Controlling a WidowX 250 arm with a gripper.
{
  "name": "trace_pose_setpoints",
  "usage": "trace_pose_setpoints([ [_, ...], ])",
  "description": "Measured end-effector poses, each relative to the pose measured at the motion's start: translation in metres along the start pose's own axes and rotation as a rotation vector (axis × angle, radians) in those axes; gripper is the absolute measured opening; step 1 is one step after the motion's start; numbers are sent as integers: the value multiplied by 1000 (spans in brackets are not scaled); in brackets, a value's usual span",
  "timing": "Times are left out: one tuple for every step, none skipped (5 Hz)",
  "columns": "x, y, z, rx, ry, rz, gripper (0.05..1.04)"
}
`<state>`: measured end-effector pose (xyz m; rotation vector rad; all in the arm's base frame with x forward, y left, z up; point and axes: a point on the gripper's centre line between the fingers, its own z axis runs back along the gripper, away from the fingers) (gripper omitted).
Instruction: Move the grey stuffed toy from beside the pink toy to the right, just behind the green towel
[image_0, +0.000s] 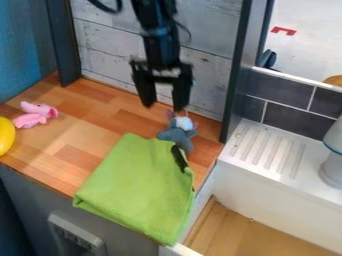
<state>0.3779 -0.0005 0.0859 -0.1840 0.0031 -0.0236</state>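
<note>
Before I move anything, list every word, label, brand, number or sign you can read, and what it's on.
No readable text anywhere.
Red mark, upper right: a bent shape, no letters I can make out.
Grey panel, counter front: small dark marks, too small to tell if they are text.
Cloth, toys: none readable.

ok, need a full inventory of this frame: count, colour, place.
plush toy: 1, grey-blue, below the gripper, by the cloth
cloth: 1, green, counter's front edge
strip: 1, black, cloth's right side
pink toy: 1, pink, counter left
rounded object: 1, yellow, left edge
countertop: 1, brown wood, centre-left
ribbed ledge: 1, white, right
container-like object: 1, pale, right edge
gripper: 1, black, upper centre, open
</note>
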Motion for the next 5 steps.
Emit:
trace_pose_setpoints([
  [-8, 8, 27, 8, -79, 15, 1003],
  [-28, 34, 64, 70, -125, 4, 1003],
  [-62, 79, 80, 217, -59, 38, 1003],
  [-92, 122, 82, 294, 37, 85, 1003],
  [-114, 157, 83, 321, 84, 116, 1003],
])
